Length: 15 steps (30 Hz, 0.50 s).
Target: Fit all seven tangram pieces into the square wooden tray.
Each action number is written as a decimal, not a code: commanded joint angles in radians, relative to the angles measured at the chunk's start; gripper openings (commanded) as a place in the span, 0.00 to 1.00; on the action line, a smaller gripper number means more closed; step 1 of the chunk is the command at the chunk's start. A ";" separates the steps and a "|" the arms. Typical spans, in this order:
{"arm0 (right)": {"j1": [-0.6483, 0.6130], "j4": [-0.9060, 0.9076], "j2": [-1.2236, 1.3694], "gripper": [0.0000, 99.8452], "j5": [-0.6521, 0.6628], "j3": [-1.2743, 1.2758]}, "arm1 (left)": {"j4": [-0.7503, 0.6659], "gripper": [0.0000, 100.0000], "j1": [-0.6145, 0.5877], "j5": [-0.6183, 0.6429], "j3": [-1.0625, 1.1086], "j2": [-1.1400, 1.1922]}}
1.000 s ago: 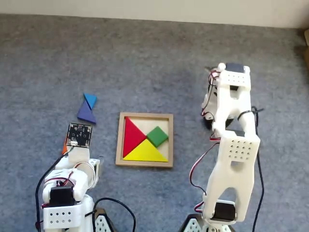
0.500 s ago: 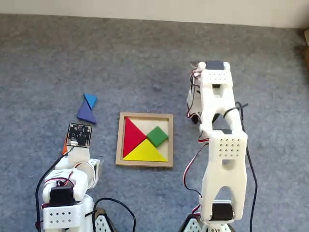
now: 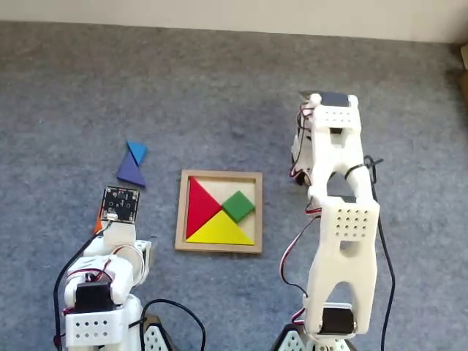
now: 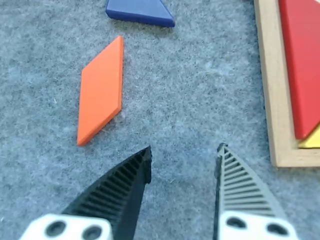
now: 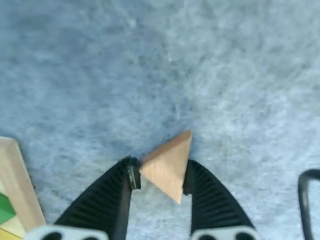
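Sitting near the middle of the grey carpet [image 3: 219, 88], the square wooden tray [image 3: 219, 175] is holding three pieces. A red triangle [image 3: 199, 205] is filling its left part, a yellow triangle [image 3: 219, 231] is lying along its near edge, and a green square [image 3: 238, 206] is standing on one corner right of centre, touching both. The tray's far right part is showing bare wood.

Right of the tray, the right arm [image 3: 342, 227] is stretching toward the far side. The right gripper [image 5: 160, 176] is clamping a pale wooden triangle [image 5: 167, 165], with one black finger pressing on each side. Whether the piece is touching the carpet I cannot tell.

Left of the tray and a little farther back, a light blue triangle [image 3: 136, 152] and a dark blue triangle [image 3: 131, 174] are lying tip to tip. Nearer, an orange parallelogram [image 4: 100, 90] is lying flat on the carpet, well apart from the tray's left rim. The left gripper [image 4: 184, 149] is hanging with its fingers spread and gripping nothing. It is pointing at the strip of carpet between the orange piece and the tray, on the near side of both.
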 commanded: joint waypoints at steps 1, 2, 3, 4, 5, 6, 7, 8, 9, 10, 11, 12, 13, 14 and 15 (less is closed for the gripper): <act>-0.004 -0.010 -0.005 0.03 0.000 -0.028 | 0.005 0.21 -0.005 0.009 0.021 -0.050; -0.004 0.007 -0.005 0.03 0.000 -0.047 | 0.005 0.21 -0.005 0.009 0.021 -0.050; -0.004 0.033 -0.004 0.03 0.000 -0.068 | 0.005 0.21 -0.005 0.009 0.021 -0.050; -0.004 0.061 -0.004 0.03 0.000 -0.094 | 0.005 0.21 -0.005 0.009 0.021 -0.050; -0.004 0.091 -0.004 0.03 0.000 -0.124 | 0.005 0.21 -0.005 0.009 0.021 -0.050; -0.004 0.110 -0.004 0.03 0.000 -0.157 | 0.005 0.21 -0.005 0.009 0.021 -0.050; -0.004 0.111 -0.005 0.03 0.000 -0.180 | 0.005 0.21 -0.005 0.009 0.021 -0.050; -0.004 0.111 -0.005 0.03 0.000 -0.203 | 0.005 0.21 -0.005 0.009 0.021 -0.050; -0.004 0.111 -0.012 0.03 0.000 -0.220 | 0.005 0.21 -0.005 0.009 0.021 -0.050; -0.005 0.111 -0.018 0.03 0.000 -0.222 | 0.005 0.21 -0.005 0.009 0.021 -0.050; -0.005 0.111 -0.028 0.03 0.000 -0.203 | 0.005 0.21 -0.005 0.009 0.021 -0.050; -0.007 0.111 -0.044 0.03 0.000 -0.182 | 0.005 0.21 -0.005 0.009 0.021 -0.050; -0.007 0.111 -0.065 0.03 0.000 -0.159 | 0.005 0.21 -0.005 0.009 0.021 -0.050; -0.007 0.111 -0.091 0.03 0.000 -0.133 | 0.005 0.21 -0.005 0.009 0.021 -0.050; -0.008 0.110 -0.119 0.03 0.000 -0.102 | 0.005 0.21 -0.005 0.009 0.021 -0.050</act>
